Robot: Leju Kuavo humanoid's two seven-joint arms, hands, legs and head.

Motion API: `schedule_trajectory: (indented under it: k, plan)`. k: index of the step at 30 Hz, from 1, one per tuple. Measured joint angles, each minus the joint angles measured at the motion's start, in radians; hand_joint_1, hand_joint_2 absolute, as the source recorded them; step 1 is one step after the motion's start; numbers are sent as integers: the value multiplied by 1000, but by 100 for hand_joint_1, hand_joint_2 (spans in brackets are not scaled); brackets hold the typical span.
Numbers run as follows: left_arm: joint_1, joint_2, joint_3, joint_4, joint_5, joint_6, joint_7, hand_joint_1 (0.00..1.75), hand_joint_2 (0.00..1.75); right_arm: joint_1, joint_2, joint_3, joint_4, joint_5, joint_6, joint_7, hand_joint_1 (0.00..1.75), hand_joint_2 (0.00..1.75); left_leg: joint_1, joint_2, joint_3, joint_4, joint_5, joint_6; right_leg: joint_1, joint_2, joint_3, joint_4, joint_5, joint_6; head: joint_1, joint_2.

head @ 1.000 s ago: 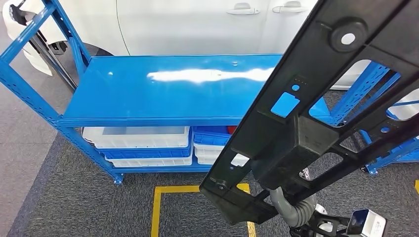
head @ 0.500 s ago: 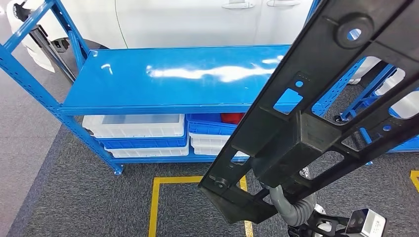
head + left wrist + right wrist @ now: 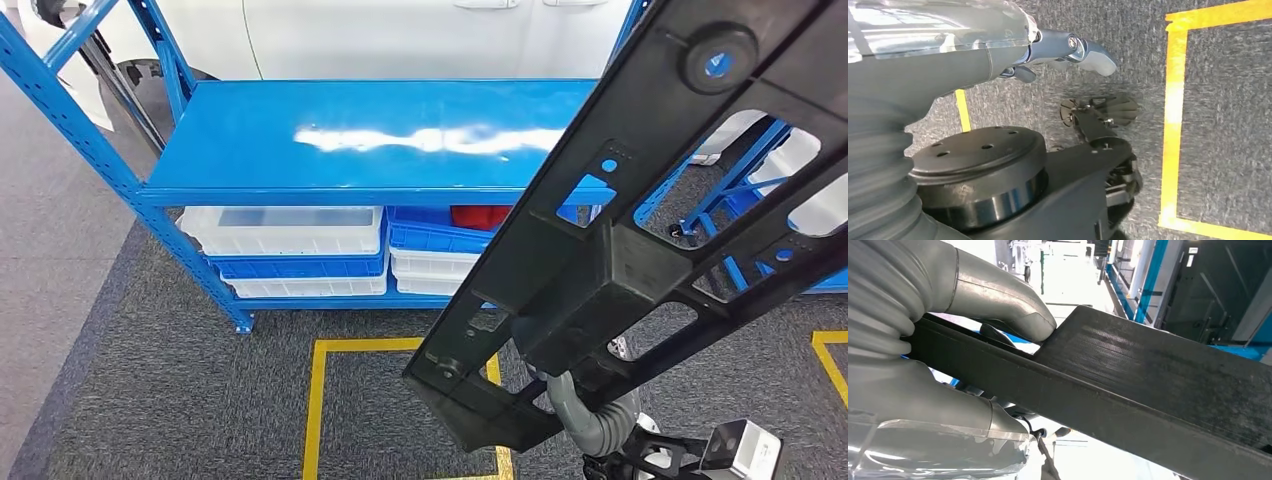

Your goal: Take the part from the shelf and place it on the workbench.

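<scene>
black plastic part (image 3: 640, 250), long, flat and pierced with square and round cutouts, slants across the right of the head view, raised in front of the blue metal shelf (image 3: 370, 140). right hand (image 3: 948, 365) grips it, the thick grey thumb pressed on one face and the rest of the hand closed against the other; its surface shows a fine ribbed grain up close. left hand (image 3: 1068, 50) hangs over grey carpet (image 3: 1228, 100) with its fingers loosely apart and nothing in them. glossy shelf top, with six shallow bins (image 3: 290, 230) stacked below, white and blue, one holding something red. yellow tape (image 3: 318, 400) marks squares on the carpet. white car (image 3: 400, 35) stands behind.
</scene>
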Motion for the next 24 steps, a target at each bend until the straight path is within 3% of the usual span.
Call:
schedule_trajectory:
  k: [2, 5, 6, 8, 10, 11, 12, 13, 15, 17, 20, 21, 22, 24]
  plan:
    - [-1, 0, 2, 0, -5, -1, 3, 0, 175, 2, 3, -4, -1, -4, -1, -1, 171, 175, -1, -1, -9, 8, 8, -9, 6, 0, 39, -71, 0, -11, 0, 0]
    - [-4, -1, 2, 0, -17, -2, 11, 0, 175, 4, 6, -20, -2, -12, -2, -4, 171, 175, -1, -3, -17, 12, 13, -26, 5, -1, 30, -78, 15, -29, 0, 0]
    - [-5, -1, 2, 0, -20, -2, 13, 0, 175, 3, 7, -25, -4, -13, -2, -5, 171, 175, 0, -4, -25, 28, -5, -32, 2, -2, 24, -80, 24, -37, 0, 0]
    - [-11, -1, 2, 0, -24, -1, 17, 0, 175, 1, 11, -34, -6, -16, -1, -5, 171, 175, 6, -6, -58, 121, -85, -43, -1, -5, 8, -83, 41, -47, 0, 0]
    - [-18, -1, 2, 0, -22, 0, 22, 0, 175, -7, 13, -41, -3, -25, 6, -1, 171, 175, 13, -6, -94, 257, -163, -53, -1, -6, -14, -81, 57, -48, 0, 0]
    - [-20, -1, 3, 0, -19, 1, 24, 0, 175, -16, 13, -43, 1, -31, 11, 1, 171, 175, 16, -6, -97, 294, -175, -56, -1, -6, -25, -79, 64, -47, 0, 0]
    - [-21, -1, 4, 0, -15, 3, 26, 0, 175, -27, 13, -44, 8, -39, 17, 3, 171, 175, 18, -6, -81, 294, -167, -58, -2, -6, -36, -77, 72, -44, 0, 0]
    - [-22, -1, 5, 0, -11, 5, 27, 0, 175, -39, 13, -44, 16, -45, 23, 4, 171, 175, 21, -6, -47, 253, -144, -59, -3, -4, -46, -74, 78, -42, 0, 0]
    - [-23, -1, 8, 0, -5, 9, 27, 0, 175, -65, 13, -44, 31, -57, 29, 5, 171, 175, 22, -7, 52, 104, -101, -58, -5, -2, -62, -69, 88, -32, 0, 0]
    - [-22, -1, 12, 0, -1, 11, 26, 0, 175, -92, 13, -44, 44, -68, 33, 8, 171, 175, 16, -11, 111, 3, -90, -48, -6, -2, -70, -66, 99, -18, 0, 0]
    - [-17, -1, 22, 0, 1, 14, 25, 0, 175, -122, 13, -43, 61, -79, 33, 13, 171, 175, 11, -14, 104, -9, -81, -27, -7, -3, -77, -62, 113, 4, 0, 0]
    - [-16, -1, 25, 0, 1, 15, 24, 0, 175, -125, 13, -43, 66, -81, 33, 15, 171, 175, 12, -12, 98, -10, -73, -19, -7, -4, -84, -44, 103, 10, 0, 0]
    - [-16, -1, 27, 0, 1, 15, 24, 0, 175, -127, 13, -43, 71, -82, 33, 17, 171, 175, 12, -11, 91, -12, -64, -11, -7, -4, -96, -11, 77, 13, 0, 0]
    - [-18, -2, 28, 0, 1, 15, 23, 0, 175, -133, 13, -43, 80, -84, 34, 19, 171, 175, 8, -8, 70, -11, -47, 0, -7, -4, -131, 102, -16, 13, 1, 0]
